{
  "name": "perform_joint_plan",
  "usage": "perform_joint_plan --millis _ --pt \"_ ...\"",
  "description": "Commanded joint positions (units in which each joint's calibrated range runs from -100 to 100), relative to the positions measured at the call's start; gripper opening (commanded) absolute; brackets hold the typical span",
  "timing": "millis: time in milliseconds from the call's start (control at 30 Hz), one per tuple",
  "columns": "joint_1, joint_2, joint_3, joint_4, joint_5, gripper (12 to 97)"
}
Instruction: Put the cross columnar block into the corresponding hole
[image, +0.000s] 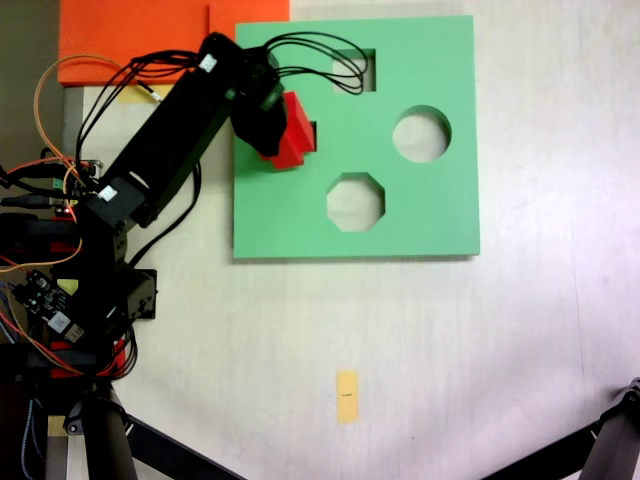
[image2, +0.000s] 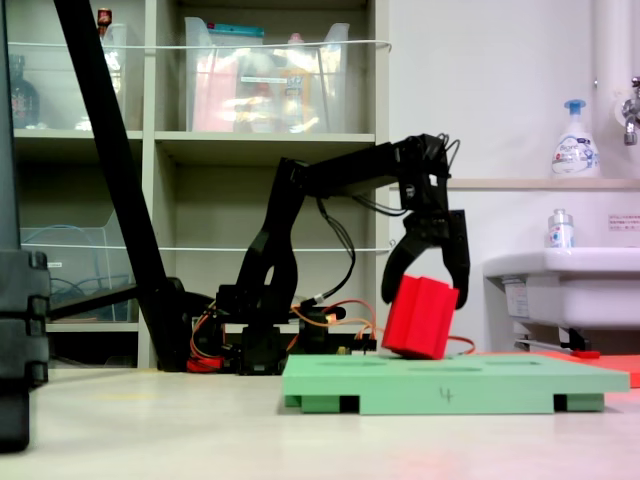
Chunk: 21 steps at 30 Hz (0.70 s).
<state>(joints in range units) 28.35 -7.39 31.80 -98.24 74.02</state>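
Observation:
The red cross columnar block stands tilted over the left part of the green foam board, its lower end touching the board's top. My gripper reaches down over it with a finger on each side, shut on the block. A dark strip of the corresponding hole shows at the block's right edge in a fixed view; the block and the gripper cover the rest. The board also has a square cutout, a round one and an octagonal one.
An orange foam sheet lies beyond the board's top left corner. The arm's base, circuit boards and wires fill the left side. A yellow tape strip lies on the white table. Black stand legs cross the bottom corners.

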Motion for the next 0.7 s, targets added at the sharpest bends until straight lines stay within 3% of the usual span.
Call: perform_joint_plan --millis 0,667 --pt "0.4 0.0 4.3 -1.8 0.4 39.6" --pt "1.1 4.0 4.3 -1.8 1.0 39.7"
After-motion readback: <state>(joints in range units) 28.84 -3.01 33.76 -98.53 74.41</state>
